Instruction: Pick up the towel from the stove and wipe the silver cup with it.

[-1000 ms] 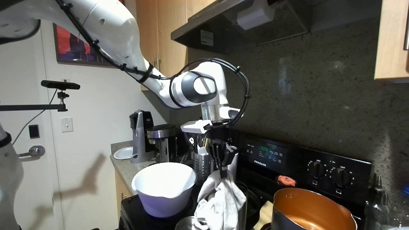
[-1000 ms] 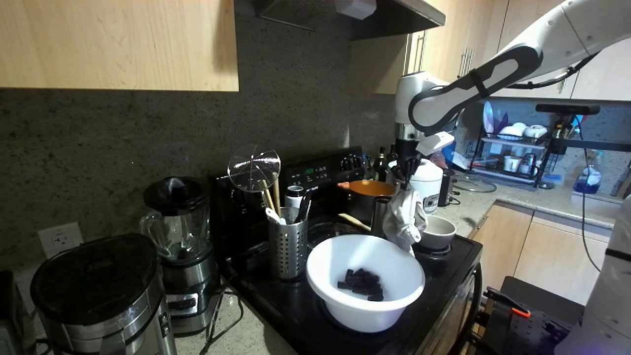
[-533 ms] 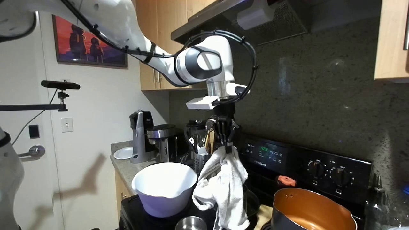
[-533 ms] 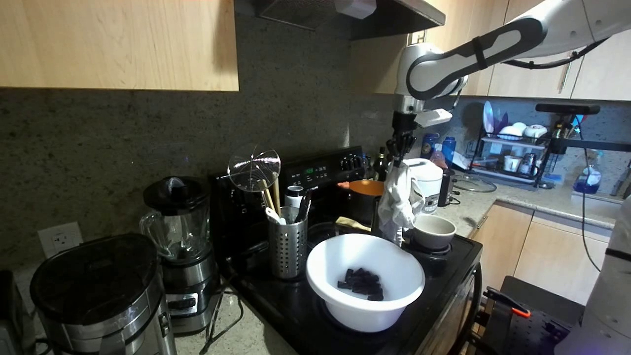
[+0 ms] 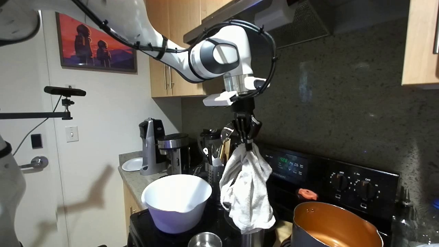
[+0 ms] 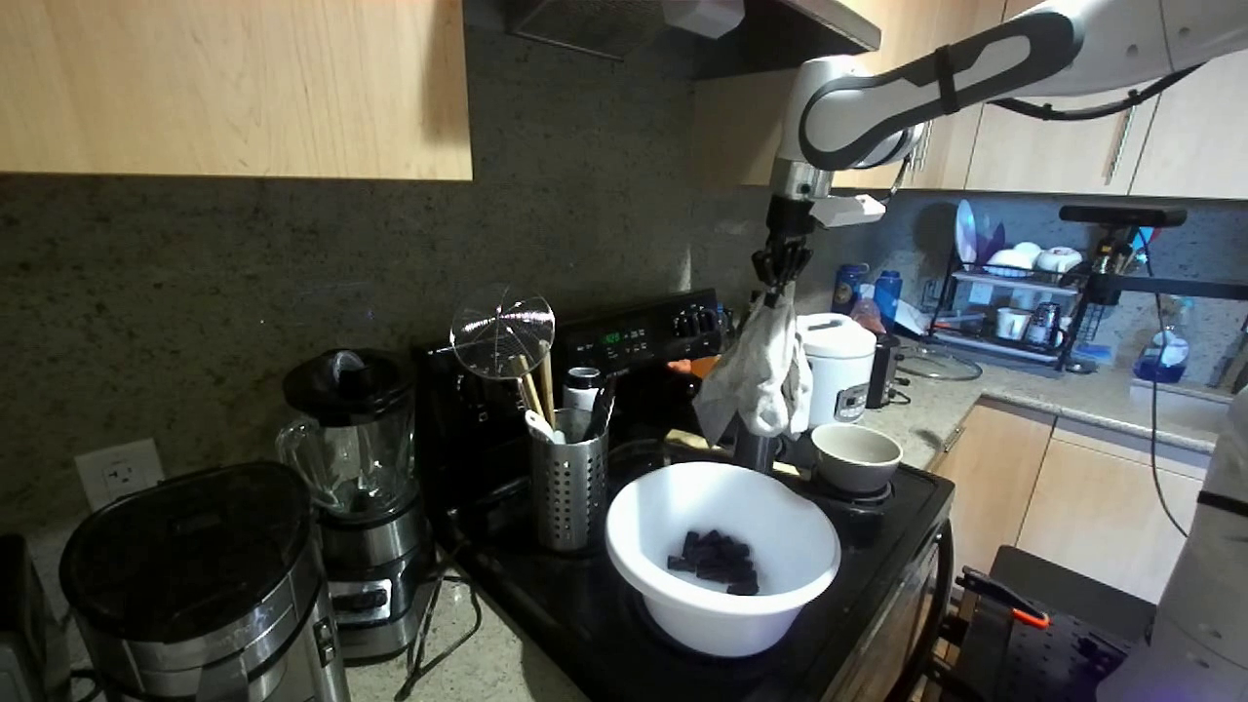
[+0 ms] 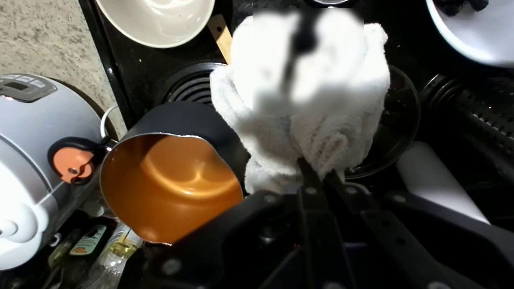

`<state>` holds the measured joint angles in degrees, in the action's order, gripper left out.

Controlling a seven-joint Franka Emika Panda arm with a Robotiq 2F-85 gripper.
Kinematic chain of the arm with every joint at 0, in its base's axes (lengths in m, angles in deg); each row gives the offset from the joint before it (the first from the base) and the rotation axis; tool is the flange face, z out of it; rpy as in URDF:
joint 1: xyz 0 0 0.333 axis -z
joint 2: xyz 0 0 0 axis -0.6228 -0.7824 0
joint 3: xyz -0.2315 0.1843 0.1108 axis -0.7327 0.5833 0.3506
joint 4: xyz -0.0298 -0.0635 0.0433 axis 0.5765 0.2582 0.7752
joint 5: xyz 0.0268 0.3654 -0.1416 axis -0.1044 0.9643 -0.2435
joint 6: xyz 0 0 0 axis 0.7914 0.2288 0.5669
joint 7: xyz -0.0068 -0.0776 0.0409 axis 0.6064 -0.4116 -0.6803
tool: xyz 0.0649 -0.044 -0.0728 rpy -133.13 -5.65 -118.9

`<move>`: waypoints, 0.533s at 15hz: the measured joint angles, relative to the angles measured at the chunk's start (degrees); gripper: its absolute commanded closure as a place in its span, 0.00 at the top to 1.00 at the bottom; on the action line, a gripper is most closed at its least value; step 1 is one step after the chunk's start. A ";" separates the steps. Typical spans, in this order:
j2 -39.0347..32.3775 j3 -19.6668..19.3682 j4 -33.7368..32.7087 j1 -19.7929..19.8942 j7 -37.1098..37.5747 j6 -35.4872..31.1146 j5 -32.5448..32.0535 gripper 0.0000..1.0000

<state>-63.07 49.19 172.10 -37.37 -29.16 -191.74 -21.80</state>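
Note:
My gripper [image 5: 248, 146] is shut on the white towel [image 5: 248, 192] and holds it bunched at its top, well above the black stove [image 6: 673, 663]. The towel hangs down and also shows in an exterior view [image 6: 765, 375] and the wrist view [image 7: 269, 132]. A tall silver cup [image 5: 253, 239] stands on the stove under the towel's lower end, its top hidden by the cloth; I cannot tell if they touch. It looks dark in an exterior view [image 6: 756, 451] and is hidden in the wrist view. A smaller silver cup [image 5: 205, 240] stands nearby.
A white bowl [image 6: 721, 624] with dark pieces stands beside the tall cup. A copper-lined pot [image 5: 336, 223], a cream bowl [image 6: 858, 458] and a perforated utensil holder [image 6: 570, 497] also stand on the stove. The range hood [image 5: 233, 34] hangs above the arm.
The arm has risen with the towel gripped, also shifting slightly right in an exterior view. The towel's lower end has lifted, uncovering more of the small silver cup and the tall cup's body.

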 measured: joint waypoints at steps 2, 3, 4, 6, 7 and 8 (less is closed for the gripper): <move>-0.90 0.02 0.00 0.06 0.13 0.00 0.00 0.01; -1.52 0.02 0.01 0.16 0.16 0.00 0.00 0.01; -2.16 0.02 0.03 0.32 0.16 0.00 0.00 0.01; -3.41 0.01 0.14 0.71 0.16 -0.05 0.67 0.01; -4.02 0.01 0.18 0.92 0.16 -0.07 1.43 0.01; -4.65 0.01 0.19 1.17 0.16 -0.10 2.21 0.01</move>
<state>-67.72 49.20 172.29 -36.20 -29.00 -191.84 -19.59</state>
